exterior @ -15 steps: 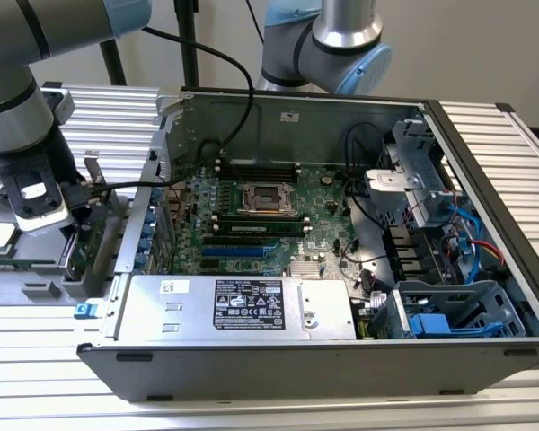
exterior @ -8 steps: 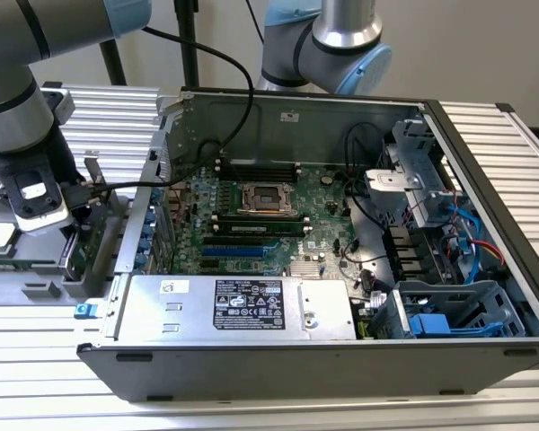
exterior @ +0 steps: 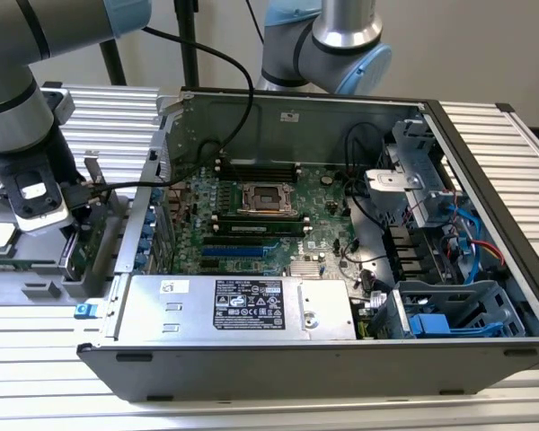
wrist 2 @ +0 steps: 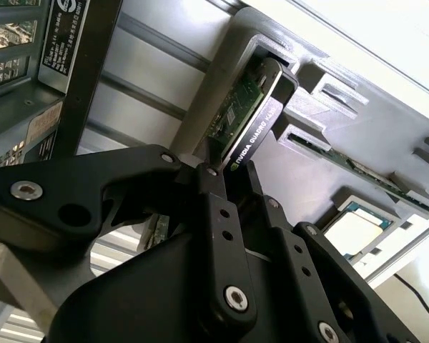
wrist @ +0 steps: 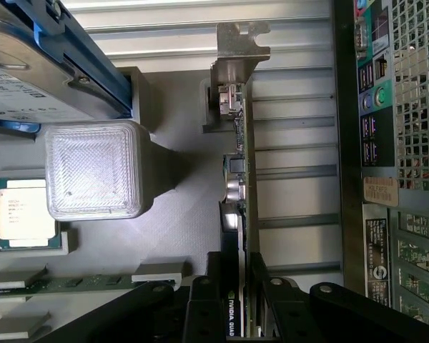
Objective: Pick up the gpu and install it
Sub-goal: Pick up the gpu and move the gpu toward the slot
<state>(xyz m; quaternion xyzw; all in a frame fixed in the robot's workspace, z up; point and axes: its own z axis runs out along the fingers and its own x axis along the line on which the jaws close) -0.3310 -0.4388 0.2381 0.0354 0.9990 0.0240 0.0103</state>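
The hand [wrist: 236, 289] straddles the gpu [wrist: 237, 179], with its fingers [wrist: 200, 307] narrowed onto both faces of the card's upper edge. The gpu stands on edge in the grey holder [wrist: 179, 214] on the counter [exterior: 251, 409], beside the open computer case [exterior: 485, 126]. Its silver bracket [wrist: 239, 50] is at the end away from the hand. Keep the grip centred and square to the board. Extraction should run straight along the slot, as tilt would likely bind the card against the holder walls.

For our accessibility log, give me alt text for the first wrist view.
The gripper has its fingers clamped on the gpu, which stands on edge in a gray tray. A blue-railed hard drive and a processor chip share the tray; the computer case is alongside.
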